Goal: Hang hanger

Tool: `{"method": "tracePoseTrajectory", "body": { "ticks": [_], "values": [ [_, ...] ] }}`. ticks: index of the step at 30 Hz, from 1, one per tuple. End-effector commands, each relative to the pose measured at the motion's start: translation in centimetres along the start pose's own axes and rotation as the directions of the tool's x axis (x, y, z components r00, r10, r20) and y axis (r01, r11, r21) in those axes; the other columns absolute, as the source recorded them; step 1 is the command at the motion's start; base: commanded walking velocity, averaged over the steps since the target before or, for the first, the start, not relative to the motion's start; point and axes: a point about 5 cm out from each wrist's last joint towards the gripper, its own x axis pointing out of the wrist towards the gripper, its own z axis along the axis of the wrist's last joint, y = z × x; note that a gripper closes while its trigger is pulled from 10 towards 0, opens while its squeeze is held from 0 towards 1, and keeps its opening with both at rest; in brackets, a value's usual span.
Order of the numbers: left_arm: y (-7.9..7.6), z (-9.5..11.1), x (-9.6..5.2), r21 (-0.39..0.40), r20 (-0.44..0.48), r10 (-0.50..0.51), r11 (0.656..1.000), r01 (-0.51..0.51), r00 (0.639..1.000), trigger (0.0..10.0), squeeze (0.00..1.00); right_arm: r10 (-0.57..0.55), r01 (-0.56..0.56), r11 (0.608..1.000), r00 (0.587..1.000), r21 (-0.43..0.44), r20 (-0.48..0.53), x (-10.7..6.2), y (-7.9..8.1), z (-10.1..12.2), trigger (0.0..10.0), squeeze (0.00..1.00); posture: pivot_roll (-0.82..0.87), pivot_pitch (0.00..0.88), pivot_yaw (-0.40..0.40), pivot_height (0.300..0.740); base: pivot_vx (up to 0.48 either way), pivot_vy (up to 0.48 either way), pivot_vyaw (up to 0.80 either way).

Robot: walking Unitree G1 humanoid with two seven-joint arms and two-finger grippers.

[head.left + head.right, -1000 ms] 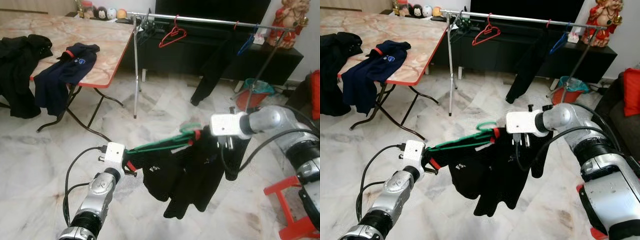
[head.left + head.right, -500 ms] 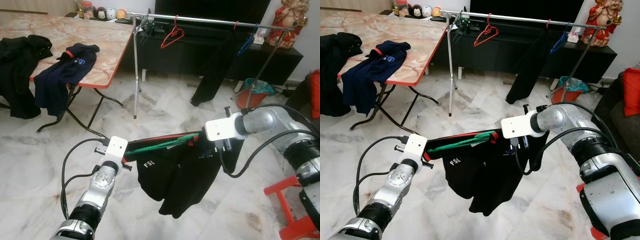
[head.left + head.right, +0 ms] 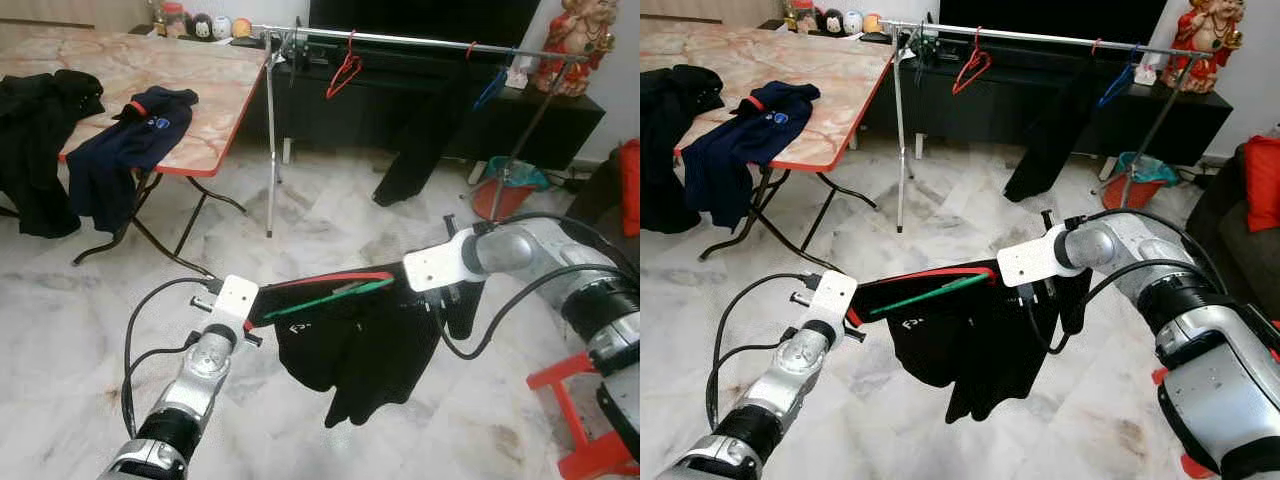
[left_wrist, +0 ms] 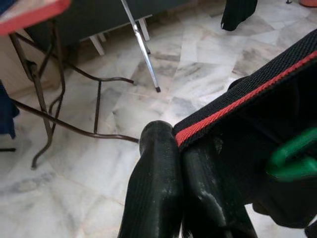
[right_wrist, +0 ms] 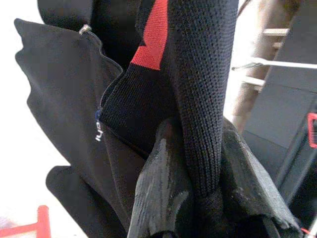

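**Stretching a garment between two end effectors**

Stretched between the two arms, a black garment (image 3: 365, 340) with red trim was held above the marble floor (image 3: 80, 320). The left end effector (image 4: 181, 148) was clamped on one end of the red-edged hem, its fingers (image 4: 158, 188) pressed together over the cloth. The right end effector (image 5: 198, 148) was closed on the knitted edge at the other end, with fabric pinched between its fingers (image 5: 163, 193). A green hanger (image 3: 340, 293) lay along the taut upper edge of the garment, between the two end effectors. The rest of the cloth hung down in folds below.

Further off, a clothes rail (image 3: 410, 40) was seen, well apart from the arms, with a red hanger (image 3: 345, 70) and a dark garment (image 3: 420, 140) on it. A table (image 3: 200, 80) stood on the robot's left, with a navy shirt (image 3: 125, 150) draped over its edge.
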Motion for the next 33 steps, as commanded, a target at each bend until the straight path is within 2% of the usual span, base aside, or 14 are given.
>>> {"method": "tracePoseTrajectory", "body": {
  "ticks": [1, 33],
  "values": [
    [7.81, -8.2, -3.89, 0.081, -0.379, 0.282, 0.959, -0.272, 0.881, 10.0, 0.0, 0.036, 0.034, 0.985, 0.917, 0.169, -0.397, -6.05, 1.5, -9.27, 0.0, 0.0, 0.11, 0.0, -0.071, 0.74, 0.0, 0.0, 0.0],
    [7.81, -8.2, -3.89, 0.081, -0.379, 0.282, 0.959, -0.272, 0.881, 10.0, 0.0, 0.036, 0.034, 0.985, 0.917, 0.169, -0.397, -6.05, 1.5, -9.27, 0.0, 0.0, 0.11, 0.0, -0.071, 0.74, 0.0, 0.0, 0.0]
  ]
}}
